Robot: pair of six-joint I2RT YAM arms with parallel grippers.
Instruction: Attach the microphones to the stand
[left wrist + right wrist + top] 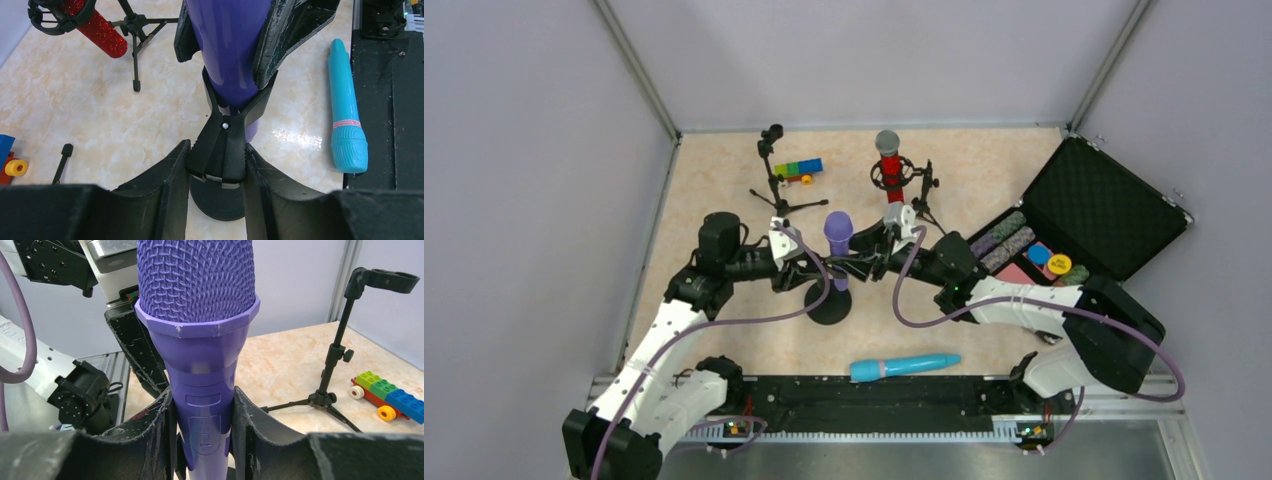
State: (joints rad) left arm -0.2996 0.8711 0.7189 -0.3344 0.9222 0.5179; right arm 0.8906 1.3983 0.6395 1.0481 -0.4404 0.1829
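The right gripper (202, 422) pinches the purple mic (197, 290). The left gripper (217, 160) squeezes the stand clip (222, 142), with the blue mic (904, 367) at five o'clock.

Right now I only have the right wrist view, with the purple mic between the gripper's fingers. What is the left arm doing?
Observer: The left gripper is shut on the spring clip of the round-base stand, just below the purple mic.
Reviewer: Is the mic in that clip?
Observer: Its tapered lower part sits between the clip's two arms.
Reviewer: Is any mic lying loose?
Observer: The light-blue mic lies flat on the table, beside the black rail at the near edge.
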